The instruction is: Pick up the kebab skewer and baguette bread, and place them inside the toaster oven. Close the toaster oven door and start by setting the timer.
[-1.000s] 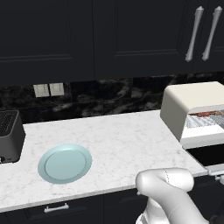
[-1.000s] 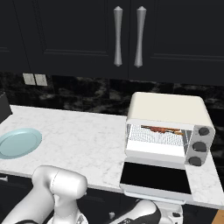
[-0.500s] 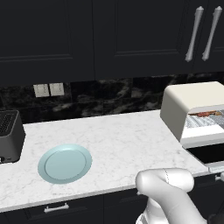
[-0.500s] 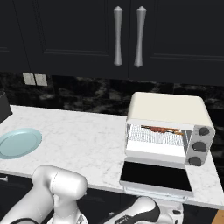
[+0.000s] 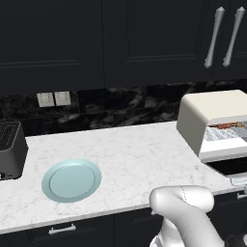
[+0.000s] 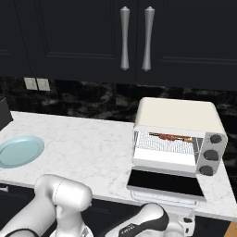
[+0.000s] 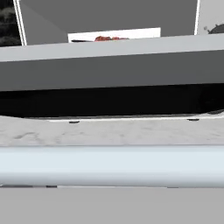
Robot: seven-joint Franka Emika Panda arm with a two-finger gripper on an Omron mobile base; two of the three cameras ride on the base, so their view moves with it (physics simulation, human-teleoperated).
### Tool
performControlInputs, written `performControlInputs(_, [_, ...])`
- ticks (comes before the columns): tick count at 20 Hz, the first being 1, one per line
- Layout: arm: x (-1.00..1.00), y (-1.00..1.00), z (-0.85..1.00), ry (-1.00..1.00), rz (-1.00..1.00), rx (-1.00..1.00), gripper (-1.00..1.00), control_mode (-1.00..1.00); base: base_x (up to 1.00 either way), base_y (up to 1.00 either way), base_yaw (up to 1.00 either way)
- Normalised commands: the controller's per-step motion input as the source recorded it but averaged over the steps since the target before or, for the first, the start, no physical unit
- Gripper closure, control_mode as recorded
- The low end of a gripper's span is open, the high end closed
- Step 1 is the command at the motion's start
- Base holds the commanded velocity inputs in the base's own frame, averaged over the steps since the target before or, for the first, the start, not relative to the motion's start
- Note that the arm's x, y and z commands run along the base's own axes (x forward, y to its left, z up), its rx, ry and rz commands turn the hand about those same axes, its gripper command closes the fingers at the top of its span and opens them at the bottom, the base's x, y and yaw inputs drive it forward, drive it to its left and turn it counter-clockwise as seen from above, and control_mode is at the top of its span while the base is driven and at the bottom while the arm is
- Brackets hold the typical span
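The cream-white toaster oven point(image 6: 176, 111) point(image 5: 212, 108) stands at the counter's right end. Its dark glass toaster oven door point(image 6: 164, 183) point(image 5: 231, 166) is open but tilted up a little over the counter edge. A reddish-brown kebab skewer point(image 6: 172, 136) point(image 5: 226, 126) point(image 7: 107, 38) lies on the wire rack inside. The baguette bread is hidden from me. My gripper point(image 6: 185, 217) sits low, below the counter edge, just in front of the door's pale bar handle point(image 7: 112, 166), which runs across the hand view very close. It is open and I see nothing held.
A pale blue plate point(image 5: 71, 180) point(image 6: 18, 150) lies bare on the marble counter at the left. A small black slot toaster point(image 5: 10, 149) stands at the far left. Three knobs point(image 6: 210, 155) line the oven's right side. Dark cabinets hang above.
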Motion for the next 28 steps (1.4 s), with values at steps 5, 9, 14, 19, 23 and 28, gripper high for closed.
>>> performControlInputs(5, [0.12, 0.0, 0.5, 0.0, -0.01, 0.0, -1.0, -1.0, 0.0, 0.0, 0.0])
performControlInputs(9, [0.11, 0.0, 0.57, 0.0, -0.02, 0.0, -1.0, -1.0, 0.0, 0.0, 0.0])
performControlInputs(14, [0.1, 0.0, 0.56, 0.0, -0.04, 0.0, -1.0, -1.0, 0.0, 0.0, 0.0])
performControlInputs(19, [0.16, 0.0, 0.62, 0.0, -0.04, 0.0, -1.0, -1.0, 0.0, 0.0, 0.0])
performControlInputs(23, [0.19, 0.0, 0.58, 0.0, -0.03, 0.0, -1.0, -1.0, 0.0, 0.0, 0.0])
performControlInputs(28, [0.26, 0.0, 0.58, 0.0, -0.02, 0.0, -1.0, -1.0, 0.0, 0.0, 0.0])
